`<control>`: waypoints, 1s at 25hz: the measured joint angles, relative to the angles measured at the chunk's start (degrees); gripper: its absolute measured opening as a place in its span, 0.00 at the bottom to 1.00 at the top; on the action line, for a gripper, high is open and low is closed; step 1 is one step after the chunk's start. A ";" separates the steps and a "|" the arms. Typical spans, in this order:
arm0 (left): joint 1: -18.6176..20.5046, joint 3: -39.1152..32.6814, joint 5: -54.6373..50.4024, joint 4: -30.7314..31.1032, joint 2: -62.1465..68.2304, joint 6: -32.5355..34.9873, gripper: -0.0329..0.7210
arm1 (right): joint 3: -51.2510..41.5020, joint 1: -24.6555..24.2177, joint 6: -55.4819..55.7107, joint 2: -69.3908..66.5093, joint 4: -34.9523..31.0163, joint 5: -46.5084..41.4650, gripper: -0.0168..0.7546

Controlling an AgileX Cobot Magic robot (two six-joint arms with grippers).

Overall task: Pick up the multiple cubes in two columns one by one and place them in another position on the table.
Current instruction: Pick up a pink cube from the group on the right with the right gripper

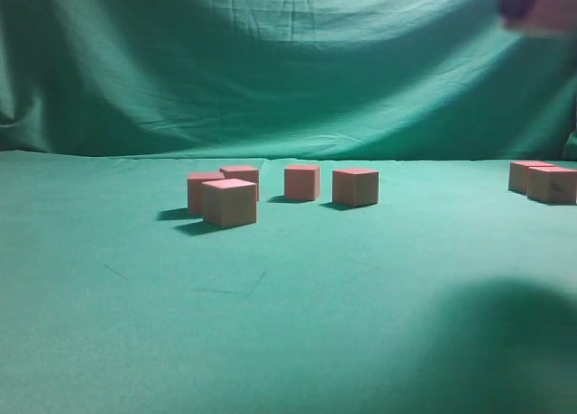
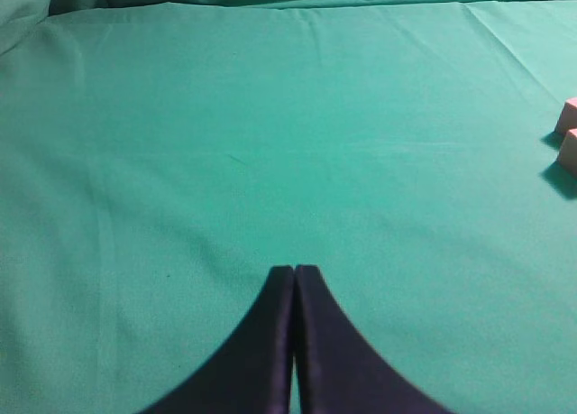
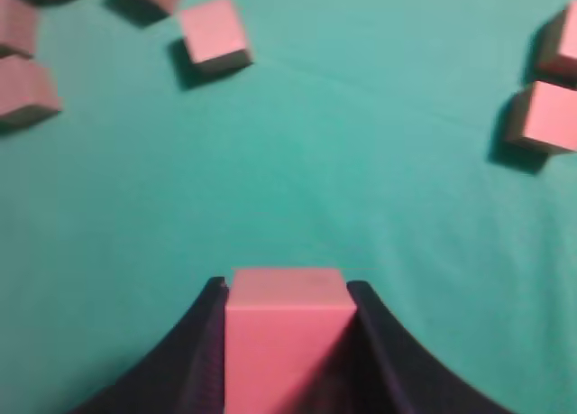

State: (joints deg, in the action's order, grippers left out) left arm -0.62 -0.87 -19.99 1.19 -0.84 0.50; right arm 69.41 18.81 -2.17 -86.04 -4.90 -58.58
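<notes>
Pink wooden cube [image 3: 284, 337] sits clamped in our right gripper [image 3: 287, 342] above green cloth table [image 3: 361, 188]; our left gripper [image 2: 294, 274] is closed, empty.

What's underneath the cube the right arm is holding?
The held cube, clamped between the right fingers, hangs above bare green table. The patch directly below is covered by the cube itself.

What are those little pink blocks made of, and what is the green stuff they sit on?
The small pink-topped, tan-sided cubes look like painted wood: matte faces, sharp edges, no shine, though the pictures are too blurry to show any grain. The green table cover looks like smooth woven cloth: soft matte surface with faint creases. The wrinkled green backdrop looks like the same cloth, hanging in folds.
</notes>
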 joint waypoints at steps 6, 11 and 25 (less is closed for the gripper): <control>0.00 0.00 0.00 0.00 0.00 0.00 0.04 | 0.00 15.39 -0.55 2.23 0.00 -2.66 0.36; 0.00 0.00 0.00 0.00 0.00 0.00 0.04 | 0.00 25.09 -1.59 0.47 -0.05 -1.06 0.36; 0.00 0.00 0.00 0.00 0.00 0.00 0.04 | 5.08 30.63 -1.59 -16.42 5.40 2.66 0.36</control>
State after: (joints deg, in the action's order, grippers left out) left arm -0.62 -0.87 -19.99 1.19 -0.84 0.50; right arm 74.48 49.45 -3.76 -102.46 0.50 -55.92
